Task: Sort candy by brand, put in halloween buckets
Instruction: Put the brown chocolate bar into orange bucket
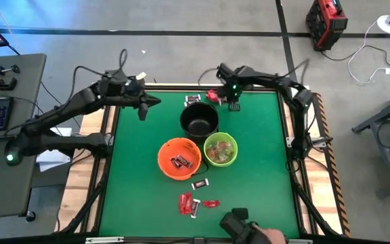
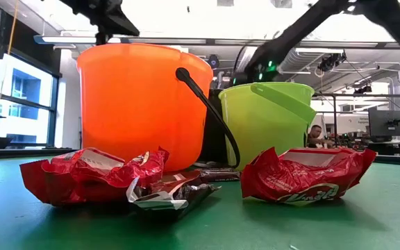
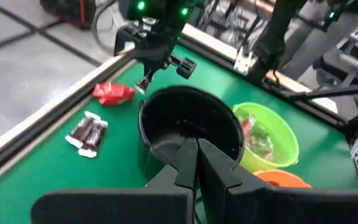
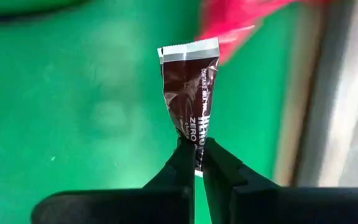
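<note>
Three buckets stand mid-table: black (image 1: 199, 118), orange (image 1: 179, 158) and lime green (image 1: 220, 149). The orange one holds dark brown sweets and the green one holds pale sweets. My right gripper (image 1: 217, 96) hangs just past the black bucket's far rim, shut on a dark brown and silver candy (image 4: 191, 87). A red candy (image 3: 112, 92) and two brown ones (image 3: 87, 134) lie on the mat near it. My left gripper (image 1: 154, 102) is shut and empty, left of the black bucket (image 3: 188, 124). More candy (image 1: 189, 202) lies near the table's near edge. My right gripper pinches the dark brown candy by one end of its wrapper (image 4: 195, 144), between the two fingertips (image 4: 182, 158). The fingers point down from above and lie along the candy's length. The rest of it, with its silver crimped end (image 4: 188, 51), sticks out beyond the tips over the green mat.
Three red candies (image 2: 89, 177) (image 2: 304, 173) and a brown one (image 2: 172, 196) lie before the orange bucket (image 2: 141, 104) and green bucket (image 2: 269, 118). Another brown candy (image 1: 200, 184) lies close by. A person's gloved hand (image 1: 246, 227) reaches in at the near edge. Bare mat lies on either side.
</note>
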Tool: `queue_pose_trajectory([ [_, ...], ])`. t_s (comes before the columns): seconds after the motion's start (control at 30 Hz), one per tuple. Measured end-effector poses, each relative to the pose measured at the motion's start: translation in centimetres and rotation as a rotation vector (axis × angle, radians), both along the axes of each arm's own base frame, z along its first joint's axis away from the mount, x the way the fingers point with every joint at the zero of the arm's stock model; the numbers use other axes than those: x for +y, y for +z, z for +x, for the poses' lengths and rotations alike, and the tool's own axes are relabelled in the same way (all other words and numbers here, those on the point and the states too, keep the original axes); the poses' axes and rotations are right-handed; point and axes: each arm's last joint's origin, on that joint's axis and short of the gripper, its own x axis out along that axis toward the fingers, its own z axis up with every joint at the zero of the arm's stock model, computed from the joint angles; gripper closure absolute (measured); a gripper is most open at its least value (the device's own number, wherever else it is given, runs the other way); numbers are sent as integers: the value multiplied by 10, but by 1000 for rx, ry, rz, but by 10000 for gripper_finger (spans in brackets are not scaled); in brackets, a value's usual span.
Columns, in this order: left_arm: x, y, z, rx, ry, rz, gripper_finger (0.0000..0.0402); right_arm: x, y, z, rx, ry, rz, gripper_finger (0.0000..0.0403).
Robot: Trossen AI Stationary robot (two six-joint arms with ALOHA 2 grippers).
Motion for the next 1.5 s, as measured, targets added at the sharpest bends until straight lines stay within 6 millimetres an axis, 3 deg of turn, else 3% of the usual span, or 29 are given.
queue_pose_trajectory([
  [0.23,-16,16,-26,-73,6,48,402,14,82,-20,-219,-134,-60,402],
  [0.37,-21,20,-35,-81,3,73,401,48,130,-21,-490,-148,96,402],
  [0.5,-21,19,-35,-70,-12,108,401,99,153,2,-656,-24,270,403],
  [0.7,-16,14,-26,-16,-48,150,401,193,142,58,-683,330,323,403],
  [0.87,-11,8,-18,29,-80,184,401,249,120,94,-711,450,274,403],
  [1.03,-8,1,-13,73,-80,145,401,275,99,112,-692,349,200,396],
  [1.13,-11,-1,-14,88,-82,113,401,287,92,114,-669,274,256,370],
  [1.27,-21,2,-15,79,-109,124,401,299,90,114,-652,242,361,309],
  [1.5,-46,5,-9,60,-92,77,401,302,92,114,-681,146,138,190],
])
